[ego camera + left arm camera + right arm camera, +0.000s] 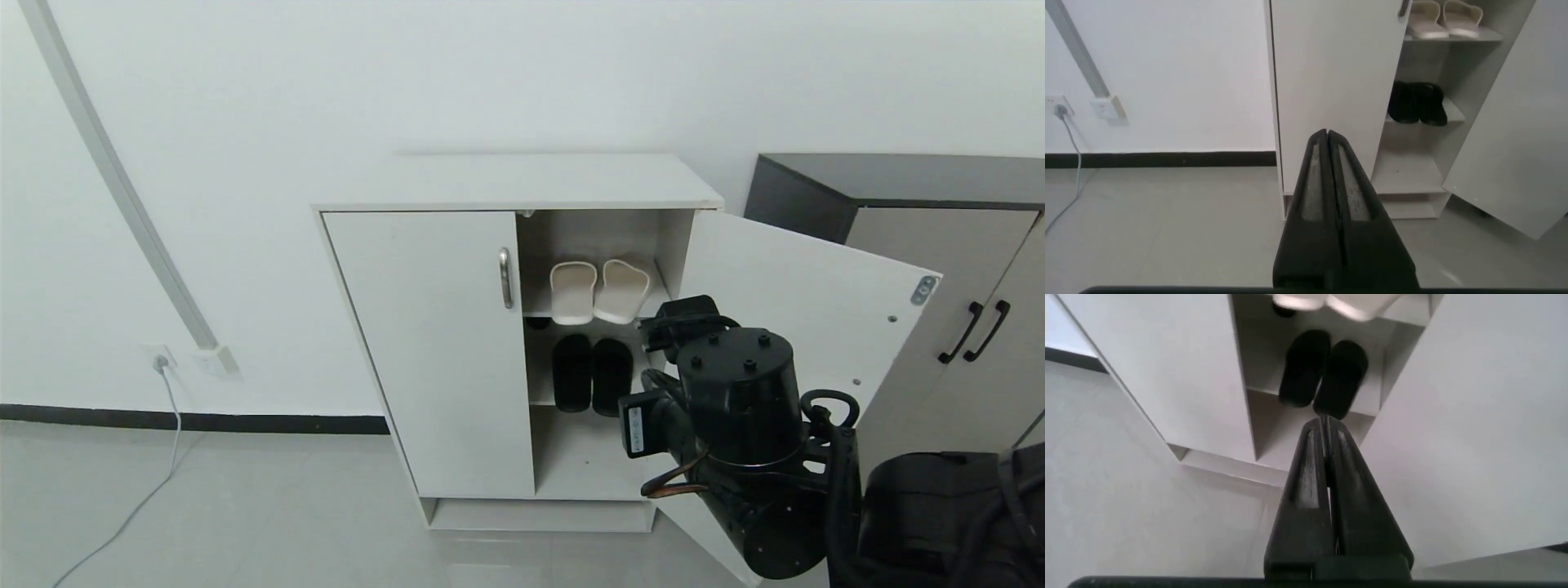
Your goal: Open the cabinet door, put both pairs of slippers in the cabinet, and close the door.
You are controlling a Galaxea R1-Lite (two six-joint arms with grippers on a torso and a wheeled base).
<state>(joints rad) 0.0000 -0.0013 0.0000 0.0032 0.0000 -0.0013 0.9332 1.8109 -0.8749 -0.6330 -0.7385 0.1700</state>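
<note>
The right gripper (1327,425) had its two black fingers pressed together with nothing between them, and it hung in front of the open right half of the low white wooden two-door cabinet (514,181), close beside the inner face of the swung-out right door (804,298). Just beyond its tip lay the pair of black slippers (1323,369) side by side on the middle shelf (540,402), toes pointing into the cabinet. Above them, on the upper shelf (661,294), sat the pair of cream-white slippers (598,291) - also side by side, touching each other along their inner edges. Both pairs were inside the right compartment, one shelf apart. The cabinet's left door (424,351) stood shut, its short brushed-metal bar handle (505,278) upright at the inner edge.

The left gripper (1327,137) was likewise closed on nothing, held farther back from the cabinet and facing the shut left door above the pale glossy tiled floor (245,506).

To the right of the open door stood a grey cabinet with black handles (971,331), well apart from the slippers - and on the wall to the left, a white socket (160,358) with a pale cable trailing to the floor
</note>
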